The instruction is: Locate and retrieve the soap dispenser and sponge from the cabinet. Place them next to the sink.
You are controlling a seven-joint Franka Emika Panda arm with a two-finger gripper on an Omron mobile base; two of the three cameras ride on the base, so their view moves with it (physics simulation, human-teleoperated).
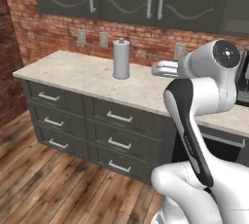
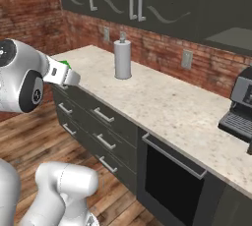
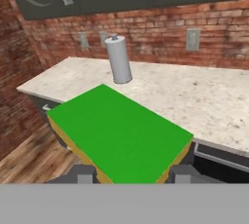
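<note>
Green over yellow, the sponge (image 3: 119, 133) sat clamped between your gripper (image 3: 129, 175) fingers, flat side up, carried clear above the bench (image 1: 87, 74) edge, likely so it could be set down level once you reached the sink. It hung well short of the paper towel roll (image 1: 121, 59), nearer you. Your arm (image 1: 194, 106) was folded high, its forearm stretched level toward that roll.

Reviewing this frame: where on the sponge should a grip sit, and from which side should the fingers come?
Across the sponge's thin yellow side edges, fingertips closing from opposite sides. Its flat slab shape offers parallel edges, and the hand view shows the gripper flanking it that way.
</note>
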